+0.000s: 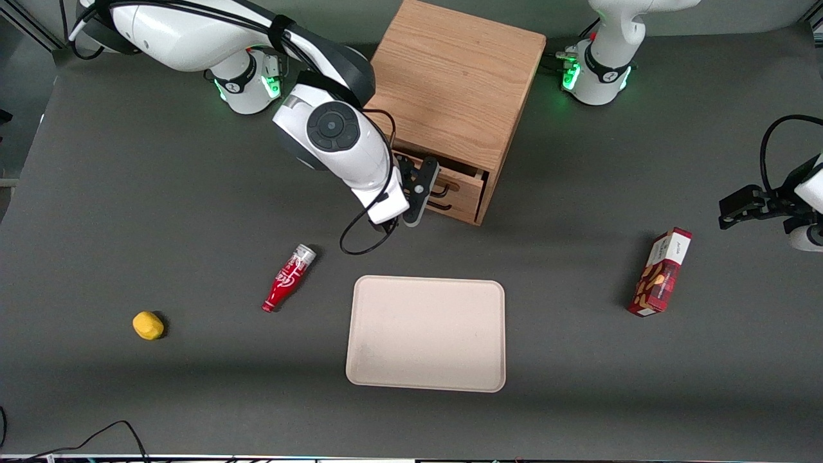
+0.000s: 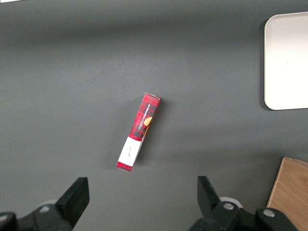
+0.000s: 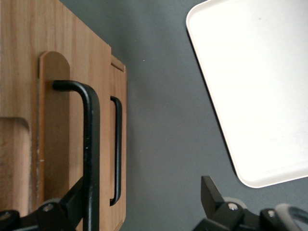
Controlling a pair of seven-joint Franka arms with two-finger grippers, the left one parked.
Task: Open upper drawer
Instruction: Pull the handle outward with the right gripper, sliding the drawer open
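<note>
The end effector (image 1: pixel 419 193), fingers apart, straddled the black bar handle (image 3: pixel 90 144) of the slightly protruding upper drawer (image 1: pixel 458 183) of the oak cabinet (image 1: pixel 456 83), frame centre.

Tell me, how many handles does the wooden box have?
2. The upper handle is at the gripper; the lower handle sits just below it. More may be hidden.

A red snack box (image 2: pixel 138 132) lies flat on the dark table (image 2: pixel 72 72), its white end nearest the parked tool's fingers (image 2: pixel 72 199). Well apart from the box lie a pale tray's rim (image 2: pixel 265 62) and a wooden cabinet corner (image 2: pixel 288 192)
</note>
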